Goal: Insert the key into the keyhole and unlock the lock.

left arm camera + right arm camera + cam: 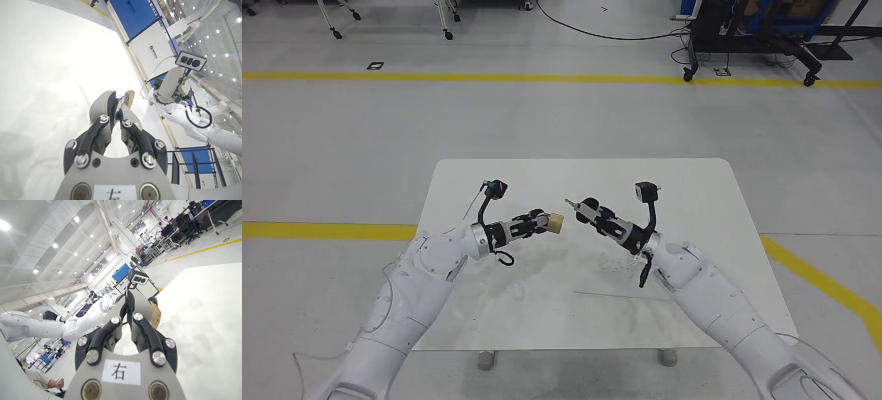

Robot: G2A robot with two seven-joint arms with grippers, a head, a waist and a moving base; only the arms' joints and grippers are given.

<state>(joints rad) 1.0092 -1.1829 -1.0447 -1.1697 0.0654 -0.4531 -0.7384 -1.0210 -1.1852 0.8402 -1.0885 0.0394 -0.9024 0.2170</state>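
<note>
Left wrist view: the lock [130, 98] is seen just past the tips of the left gripper [118, 107]. The fingers [103, 103] are clenched on its silver shackle [121, 100], and the brass body is left free beyond them. In the top view the lock is held above the middle of the table [692, 190]. Just beside the lock, and apart from it, the key [568, 203] is pinched in the closed fingers of the right gripper [580, 207], with its tip pointed past the lock.
</note>
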